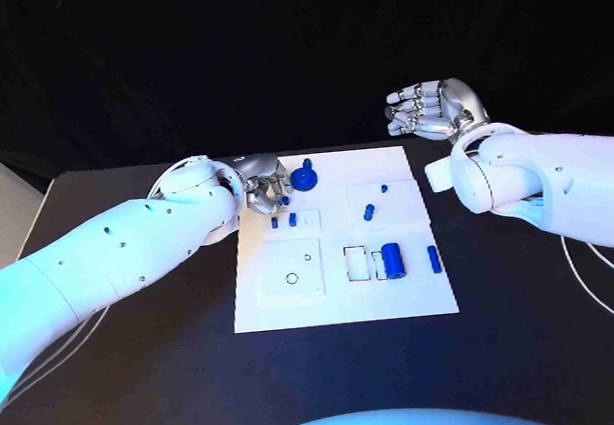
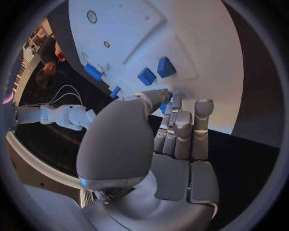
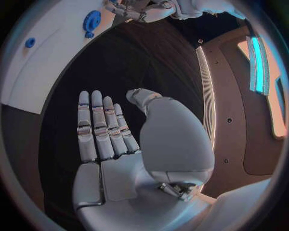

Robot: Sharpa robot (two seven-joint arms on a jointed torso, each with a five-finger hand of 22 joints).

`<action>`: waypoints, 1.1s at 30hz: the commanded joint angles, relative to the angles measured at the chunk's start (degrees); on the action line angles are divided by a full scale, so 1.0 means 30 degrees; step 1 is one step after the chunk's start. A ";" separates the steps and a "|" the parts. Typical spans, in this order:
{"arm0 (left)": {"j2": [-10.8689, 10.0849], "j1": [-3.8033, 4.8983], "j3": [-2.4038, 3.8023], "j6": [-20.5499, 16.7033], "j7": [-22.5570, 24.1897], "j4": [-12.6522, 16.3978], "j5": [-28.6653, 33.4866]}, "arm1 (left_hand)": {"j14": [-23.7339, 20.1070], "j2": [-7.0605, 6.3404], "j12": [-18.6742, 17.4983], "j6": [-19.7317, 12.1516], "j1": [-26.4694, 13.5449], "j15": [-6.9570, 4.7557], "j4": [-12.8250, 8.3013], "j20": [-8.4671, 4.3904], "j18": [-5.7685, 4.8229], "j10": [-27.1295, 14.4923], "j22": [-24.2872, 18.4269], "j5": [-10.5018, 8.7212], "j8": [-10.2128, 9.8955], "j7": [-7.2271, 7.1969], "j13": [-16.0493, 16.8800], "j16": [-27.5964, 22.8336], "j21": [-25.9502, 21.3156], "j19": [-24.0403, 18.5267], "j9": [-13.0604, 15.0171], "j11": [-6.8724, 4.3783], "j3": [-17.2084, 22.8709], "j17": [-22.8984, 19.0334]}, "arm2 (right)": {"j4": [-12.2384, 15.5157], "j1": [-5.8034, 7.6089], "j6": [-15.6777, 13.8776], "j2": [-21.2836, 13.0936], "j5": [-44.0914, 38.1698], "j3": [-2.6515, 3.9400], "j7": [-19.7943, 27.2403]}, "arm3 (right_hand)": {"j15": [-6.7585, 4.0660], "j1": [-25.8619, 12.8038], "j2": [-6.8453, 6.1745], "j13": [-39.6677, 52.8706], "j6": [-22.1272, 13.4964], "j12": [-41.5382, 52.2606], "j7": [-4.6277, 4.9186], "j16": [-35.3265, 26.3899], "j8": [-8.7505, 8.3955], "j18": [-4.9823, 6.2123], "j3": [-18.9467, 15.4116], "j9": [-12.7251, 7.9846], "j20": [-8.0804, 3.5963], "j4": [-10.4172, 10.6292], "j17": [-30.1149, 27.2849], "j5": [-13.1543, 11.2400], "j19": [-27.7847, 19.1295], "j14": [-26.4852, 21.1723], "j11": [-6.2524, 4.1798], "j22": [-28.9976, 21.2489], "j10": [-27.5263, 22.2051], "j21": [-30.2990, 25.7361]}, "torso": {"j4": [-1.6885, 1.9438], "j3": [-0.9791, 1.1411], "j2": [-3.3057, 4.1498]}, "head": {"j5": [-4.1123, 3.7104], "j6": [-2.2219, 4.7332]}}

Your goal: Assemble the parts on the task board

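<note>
White against the black table (image 1: 149,387), the task board (image 1: 348,309) lies in the middle of the scene, carrying small blue parts. A blue cylinder (image 1: 393,260) stands out beside a small rectangular frame near the board's centre, with a slim blue pin (image 1: 434,256) just to its side. Two short blue pieces (image 1: 285,219) sit near the board's far left corner, another small part (image 1: 369,211) lies further along, and a blue gear (image 1: 306,178) rests at the far edge.

The left hand (image 1: 259,189) hangs over that far left corner, close beside the gear. In the left wrist view its fingers (image 2: 180,130) are drawn together and pointed at the board, with something blue showing at their tips; whether it is pinched there cannot be told.

The right hand (image 1: 429,109) is raised well beyond the board's far right corner, off the plate. The right wrist view shows its fingers (image 3: 99,127) straight and side by side over the dark table, grasping nothing.
</note>
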 commanded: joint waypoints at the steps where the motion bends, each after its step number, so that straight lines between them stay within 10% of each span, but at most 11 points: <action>1: -0.0013 -0.0013 0.0011 -0.0094 -0.0188 0.0122 -0.0051 | -0.0193 -0.0045 -0.0032 -0.0184 -0.0220 0.0011 0.0110 0.0031 0.0013 -0.0151 -0.0034 -0.0003 -0.0066 0.0036 0.0034 -0.0041 -0.0133 -0.0108 -0.0027 -0.0039 -0.0122 -0.0022 | -0.0002 -0.0015 0.0296 0.0001 -0.0092 0.0009 0.0202 | -0.0028 -0.0122 0.0021 -0.0031 0.0122 -0.0089 0.0683 -0.0042 -0.0129 0.0138 -0.0021 -0.0016 0.0013 -0.0096 -0.0015 0.0120 0.0012 0.0116 -0.0032 -0.0017 0.0104 0.0015 | 0.0007 -0.0012 0.0003 | -0.0001 0.0019; 20: -0.0356 -0.0114 0.0159 -0.0477 -0.0331 0.0503 -0.0121 | -0.0315 -0.0037 0.0030 -0.0263 -0.0569 0.0038 0.0511 0.0077 0.0049 -0.0278 -0.0267 0.0078 -0.0067 0.0045 0.0156 -0.0029 -0.0342 -0.0222 -0.0016 -0.0030 -0.0430 -0.0200 | -0.0123 -0.0083 0.0443 -0.0018 -0.0259 0.0009 0.0062 | -0.0025 -0.0118 0.0025 -0.0045 0.0117 -0.0094 0.0686 -0.0068 -0.0141 0.0137 -0.0001 -0.0023 0.0015 -0.0123 -0.0029 0.0126 0.0008 0.0119 -0.0030 -0.0042 0.0097 0.0013 | -0.0019 0.0009 -0.0007 | 0.0036 0.0117; 28: -0.1134 -0.0287 0.0798 -0.0466 -0.0496 0.0723 0.0076 | -0.0778 -0.0130 -0.0073 -0.0318 -0.0625 0.0158 0.0707 0.0148 0.0192 -0.0790 -0.1047 0.0097 -0.0052 0.0002 0.0188 -0.0226 -0.0924 -0.0793 -0.0002 0.0114 -0.0601 -0.0826 | -0.0428 -0.0094 0.1623 -0.0154 -0.2073 0.0009 -0.0552 | -0.0076 0.0799 -0.0088 -0.0087 0.0349 -0.0170 0.0593 -0.0315 -0.0106 0.0139 0.0625 -0.0021 -0.0056 -0.1258 -0.0165 -0.0068 0.0071 0.0233 -0.0085 -0.0186 0.0106 0.0054 | -0.0001 -0.0003 -0.0032 | -0.0114 0.0180; 33: -0.1797 -0.0500 0.1483 -0.1065 -0.0751 0.0958 0.0473 | -0.3374 -0.0183 -0.0327 -0.0329 -0.0846 0.0486 0.1465 0.0472 0.0605 -0.2033 -0.3393 -0.0062 0.0057 0.0252 0.0014 -0.1886 -0.2890 -0.2469 0.0055 0.0490 -0.1279 -0.5151 | -0.0838 -0.0107 0.2591 -0.0224 -0.5645 0.0007 -0.0671 | -0.0283 0.1207 -0.0036 -0.0092 0.0792 -0.0144 0.0414 -0.0241 0.0068 0.0144 0.0988 0.0037 -0.0291 -0.1880 -0.0156 -0.0315 0.0531 0.0751 -0.0255 -0.0125 0.0504 0.0272 | 0.0011 -0.0040 -0.0045 | -0.0194 0.0258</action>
